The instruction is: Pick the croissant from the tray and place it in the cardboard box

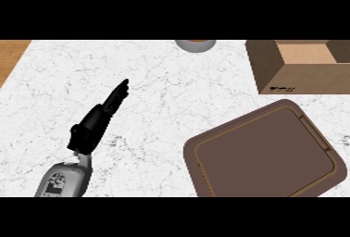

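A brown tray [266, 152] lies at the lower right of the marble counter, and nothing shows on it. The open cardboard box [301, 67] stands at the upper right; only its bare tan floor is visible inside. No croissant is visible anywhere. My left hand [99, 118] hovers over the counter at the left, fingers straight and pointing up and to the right, holding nothing. It is well left of both tray and box. My right hand does not show.
A grey round bowl or cup [196, 45] is cut off by the top edge at centre. The wooden edge [12, 55] shows at the upper left beyond the marble counter.
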{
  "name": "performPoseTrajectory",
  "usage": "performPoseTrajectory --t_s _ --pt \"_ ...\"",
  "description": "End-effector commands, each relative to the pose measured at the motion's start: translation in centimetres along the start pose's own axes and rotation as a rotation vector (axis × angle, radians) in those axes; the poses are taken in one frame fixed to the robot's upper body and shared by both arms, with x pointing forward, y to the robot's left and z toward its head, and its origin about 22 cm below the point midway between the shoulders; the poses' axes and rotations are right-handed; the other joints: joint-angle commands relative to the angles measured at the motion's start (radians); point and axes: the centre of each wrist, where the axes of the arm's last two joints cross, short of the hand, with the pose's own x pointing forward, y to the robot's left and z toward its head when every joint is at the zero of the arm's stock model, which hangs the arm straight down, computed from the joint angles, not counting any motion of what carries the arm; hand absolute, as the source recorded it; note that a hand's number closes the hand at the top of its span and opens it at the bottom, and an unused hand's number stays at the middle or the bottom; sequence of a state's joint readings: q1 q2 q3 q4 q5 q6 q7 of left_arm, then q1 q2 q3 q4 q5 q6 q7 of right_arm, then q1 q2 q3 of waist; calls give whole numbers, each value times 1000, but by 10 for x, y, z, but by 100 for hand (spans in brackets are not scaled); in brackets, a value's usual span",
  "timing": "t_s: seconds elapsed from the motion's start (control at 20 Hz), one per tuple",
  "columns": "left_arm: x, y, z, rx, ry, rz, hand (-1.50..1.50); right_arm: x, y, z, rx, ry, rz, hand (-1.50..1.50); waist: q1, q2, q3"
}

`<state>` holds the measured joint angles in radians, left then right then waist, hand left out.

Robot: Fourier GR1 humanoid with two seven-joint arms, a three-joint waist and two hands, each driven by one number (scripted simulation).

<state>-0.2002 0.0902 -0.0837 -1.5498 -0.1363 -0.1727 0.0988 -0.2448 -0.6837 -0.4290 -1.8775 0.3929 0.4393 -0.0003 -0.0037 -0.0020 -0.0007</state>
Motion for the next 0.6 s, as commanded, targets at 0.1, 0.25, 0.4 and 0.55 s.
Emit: performPoseTrajectory --t_s 0.1,0.25,0.4,0.55 --pt "-11 5 -12 4 4 -2 0 -12 -15 -27 -60 82 14 150 7 4 0" --pt "-11 -2 -8 -22 -2 0 0 -15 -21 -51 -77 97 -16 150 13 4 0" --pt "-11 -7 -8 -18 4 4 0 -21 -17 -75 -67 112 -9 150 18 6 0" --pt "3 1 -10 -30 1 5 0 -15 -13 -103 -70 128 -39 150 23 6 0"
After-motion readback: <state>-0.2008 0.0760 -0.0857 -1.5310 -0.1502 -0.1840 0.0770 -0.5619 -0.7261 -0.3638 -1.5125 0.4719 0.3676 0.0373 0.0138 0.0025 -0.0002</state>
